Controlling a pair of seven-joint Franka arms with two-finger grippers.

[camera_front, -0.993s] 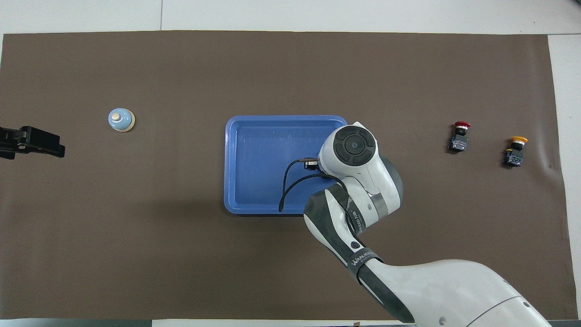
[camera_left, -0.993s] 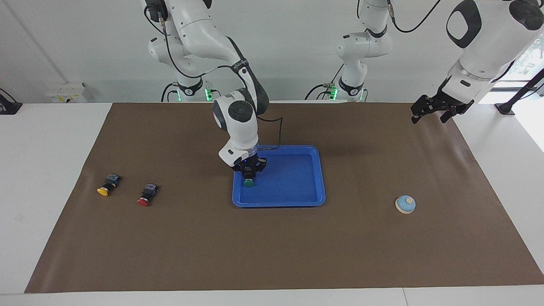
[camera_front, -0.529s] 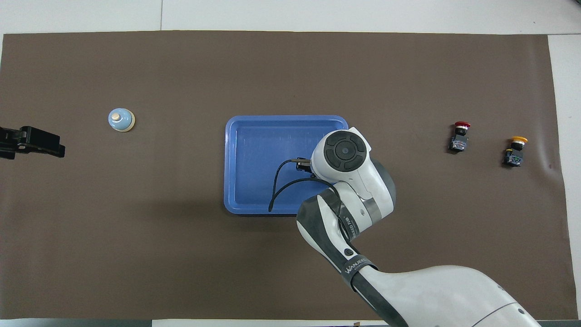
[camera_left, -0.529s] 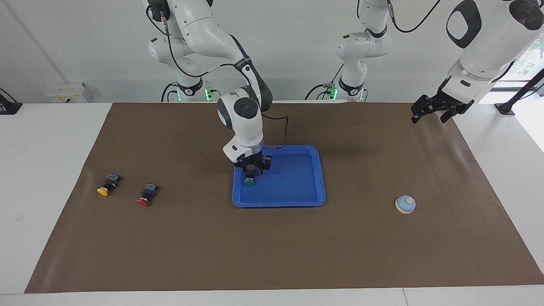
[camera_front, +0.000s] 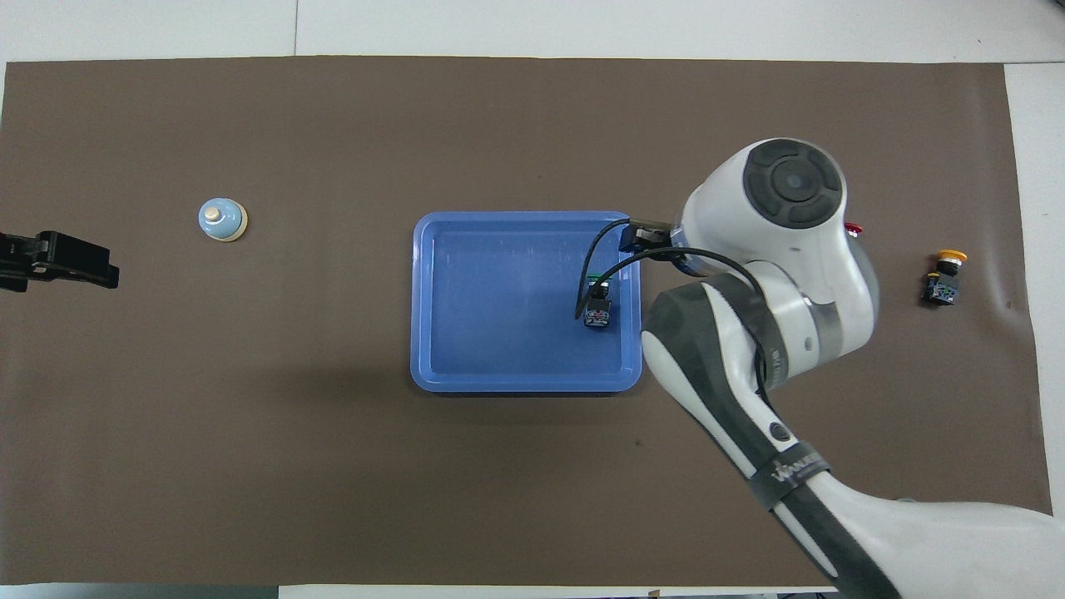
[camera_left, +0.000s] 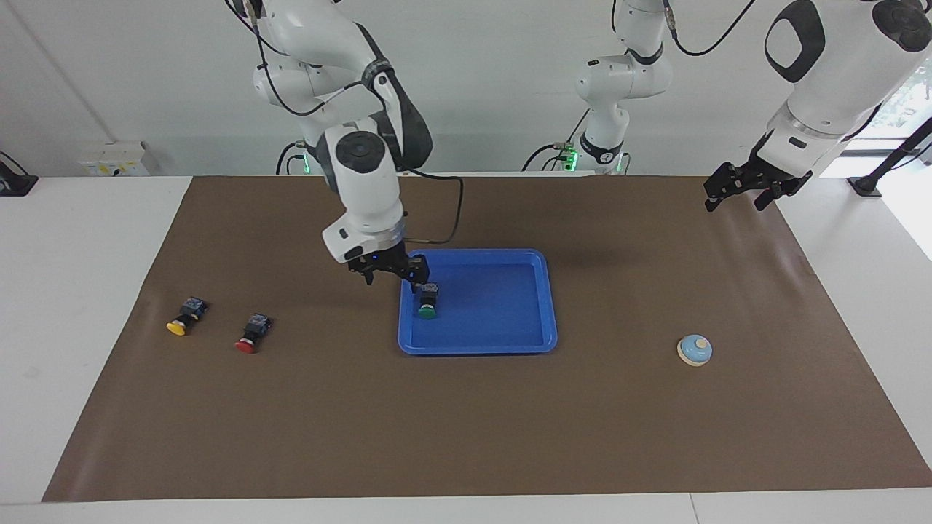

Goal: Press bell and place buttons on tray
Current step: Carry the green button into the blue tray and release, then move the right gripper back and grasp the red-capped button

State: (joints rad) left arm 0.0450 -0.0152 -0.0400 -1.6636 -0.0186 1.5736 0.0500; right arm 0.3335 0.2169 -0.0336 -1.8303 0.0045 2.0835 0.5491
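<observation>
Brown mat point(camera_left: 466, 422), mid-frame: right gripper point(camera_left: 389, 273) spread empty beside tray point(camera_left: 510, 346); red button point(camera_left: 251, 335) looks light, rigid, so pinch its black body.

One button point(camera_left: 427, 305) lies in the tray point(camera_left: 510, 342), by its rim toward my right arm's end. Other two buttons point(camera_left: 251, 335) sit on the counter point(camera_left: 364, 437) at that end; bell point(camera_left: 694, 350) at my left arm's end.
</observation>
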